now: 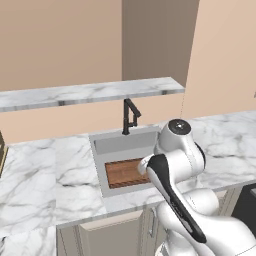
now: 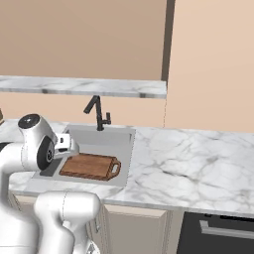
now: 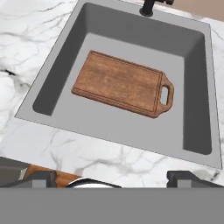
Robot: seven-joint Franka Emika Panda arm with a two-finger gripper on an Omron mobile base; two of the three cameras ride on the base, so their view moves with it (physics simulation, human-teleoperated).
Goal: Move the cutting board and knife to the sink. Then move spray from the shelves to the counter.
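The dark brown cutting board (image 3: 120, 83) lies flat on the floor of the grey sink (image 3: 131, 39), its cut-out handle toward the right in the hand view. It also shows as the board (image 1: 125, 172) and board (image 2: 89, 166) in the basin (image 2: 99, 139). My gripper (image 3: 111, 177) hangs above the sink's near rim, open, with nothing between its fingertips (image 3: 39, 177). The hand (image 2: 66, 144) sits on the near side of the board. The white marble shelf (image 1: 90, 92) runs along the wall above the black faucet (image 1: 130, 116). The knife and the spray are out of view.
White marble counter (image 2: 188, 158) stretches to both sides of the sink. A dark oven front (image 2: 218, 230) sits under the counter at the right. A brown object (image 1: 2, 150) stands at the far left edge. My own arm (image 1: 175, 150) covers the sink's right part.
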